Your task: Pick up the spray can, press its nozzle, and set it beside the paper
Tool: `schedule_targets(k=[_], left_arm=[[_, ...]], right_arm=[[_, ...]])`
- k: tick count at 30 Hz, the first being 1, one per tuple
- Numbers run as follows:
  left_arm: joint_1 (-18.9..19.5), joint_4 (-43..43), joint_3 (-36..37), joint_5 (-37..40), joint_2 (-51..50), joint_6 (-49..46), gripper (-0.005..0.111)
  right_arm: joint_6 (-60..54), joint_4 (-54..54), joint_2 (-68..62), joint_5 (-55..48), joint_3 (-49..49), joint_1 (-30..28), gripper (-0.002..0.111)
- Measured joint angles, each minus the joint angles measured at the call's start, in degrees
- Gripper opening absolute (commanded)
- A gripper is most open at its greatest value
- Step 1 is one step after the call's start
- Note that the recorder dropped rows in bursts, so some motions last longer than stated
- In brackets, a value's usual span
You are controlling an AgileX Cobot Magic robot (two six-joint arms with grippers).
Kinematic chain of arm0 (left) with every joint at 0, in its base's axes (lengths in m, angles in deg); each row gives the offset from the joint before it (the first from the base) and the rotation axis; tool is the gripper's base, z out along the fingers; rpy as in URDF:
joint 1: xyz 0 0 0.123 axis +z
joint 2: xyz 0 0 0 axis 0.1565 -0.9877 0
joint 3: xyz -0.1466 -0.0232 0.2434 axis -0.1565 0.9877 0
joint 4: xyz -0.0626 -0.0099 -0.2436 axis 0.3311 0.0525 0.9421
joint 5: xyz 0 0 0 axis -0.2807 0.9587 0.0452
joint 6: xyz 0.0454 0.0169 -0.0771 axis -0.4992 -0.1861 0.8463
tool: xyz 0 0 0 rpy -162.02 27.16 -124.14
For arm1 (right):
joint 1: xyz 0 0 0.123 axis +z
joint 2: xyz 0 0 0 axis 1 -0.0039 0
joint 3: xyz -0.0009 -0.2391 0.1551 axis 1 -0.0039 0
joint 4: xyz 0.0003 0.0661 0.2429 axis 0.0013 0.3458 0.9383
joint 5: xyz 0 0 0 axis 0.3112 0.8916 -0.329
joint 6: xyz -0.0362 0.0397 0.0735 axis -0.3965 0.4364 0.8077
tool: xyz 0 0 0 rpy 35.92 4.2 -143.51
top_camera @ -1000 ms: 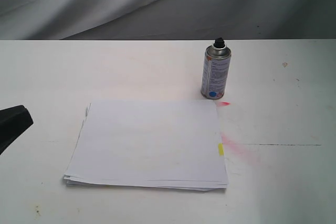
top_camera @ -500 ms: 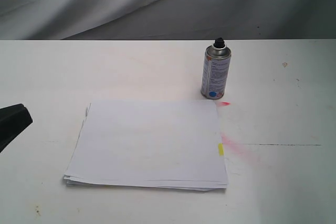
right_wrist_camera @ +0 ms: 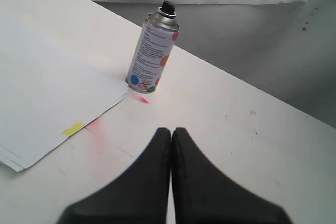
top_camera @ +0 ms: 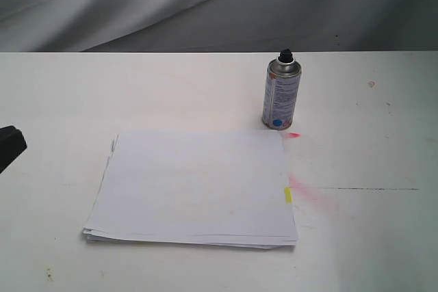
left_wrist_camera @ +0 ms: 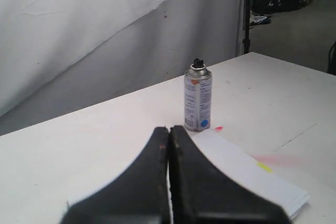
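Left gripper (left_wrist_camera: 169,129) has drawn back toward the left edge of the exterior view; the rest is unchanged. Count: 1 spray can (top_camera: 282,95), upright, with 1 black nozzle (top_camera: 286,55); 1 paper stack (top_camera: 195,186) with 1 yellow tab (top_camera: 288,195). Can stands just beyond the stack's far right corner. Left gripper and right gripper (right_wrist_camera: 171,129) both clenched, empty. White table (top_camera: 137,87), 2 pink stains (top_camera: 304,191); grey cloth backdrop (top_camera: 205,5).
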Motion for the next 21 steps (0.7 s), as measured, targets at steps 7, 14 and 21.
schedule_targets(k=[7, 14, 21], left_arm=[[0.00, -24.44, -5.16, 2.03, 0.00, 24.39, 0.000], [0.00, -57.62, -7.35, -12.62, 0.00, 65.56, 0.000], [0.00, -80.61, -5.54, -21.63, 0.08, 83.74, 0.000]], right_arm=[[0.00, 0.00, 0.00, -0.12, 0.00, 0.00, 0.000], [0.00, 0.00, 0.00, -0.12, 0.00, 0.00, 0.000], [0.00, 0.00, 0.00, -0.12, 0.00, 0.00, 0.000]])
